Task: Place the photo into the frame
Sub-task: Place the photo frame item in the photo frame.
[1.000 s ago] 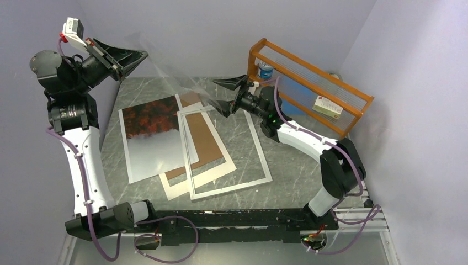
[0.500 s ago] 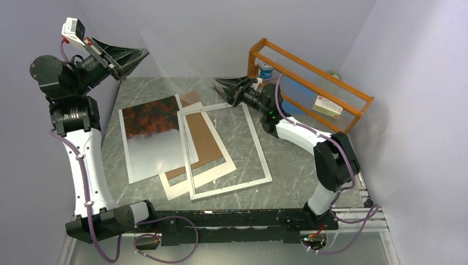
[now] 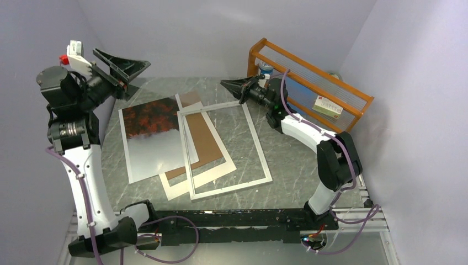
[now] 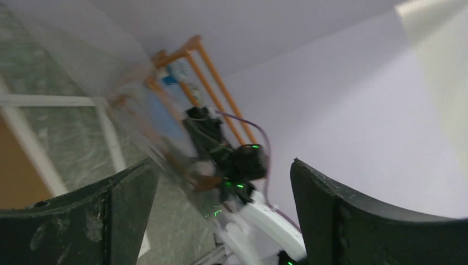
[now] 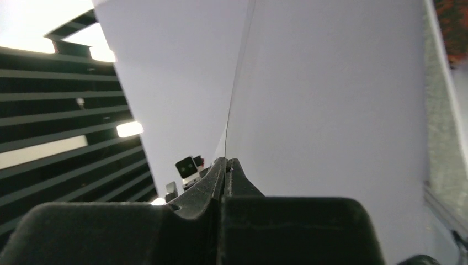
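While R pincer (image 3: 224,84) nips clear sheet (image 5: 227,144), photo (image 3: 150,135) apart

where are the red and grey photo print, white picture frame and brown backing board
red and grey photo print (image 3: 151,141), top view, its middle
white picture frame (image 3: 232,187), top view, near border
brown backing board (image 3: 205,141), top view, brown centre

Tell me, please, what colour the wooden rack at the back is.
The rack is orange, clearest in the top external view.
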